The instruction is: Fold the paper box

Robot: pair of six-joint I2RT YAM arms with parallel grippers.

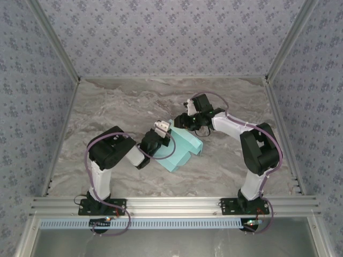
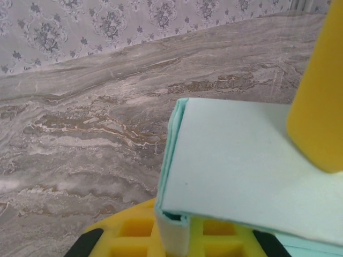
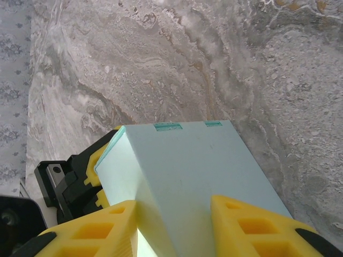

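The left gripper (image 1: 163, 130) is pinching shut on a folded edge of the paper box (image 1: 182, 145), a pale aqua-blue shape of thin card, and seems to be anchoring that side so the fold cannot spring open. The right gripper (image 3: 174, 219) is clamping its two yellow fingers (image 3: 91, 235) against opposite faces of the box end just ahead of it, seemingly pressing a wall into shape. I am counting one box, lying between two grippers on the grey marbled table (image 1: 134, 101).

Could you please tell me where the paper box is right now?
In the top view the paper box sits centrally, between the left gripper at its left corner and the right gripper at its far edge.
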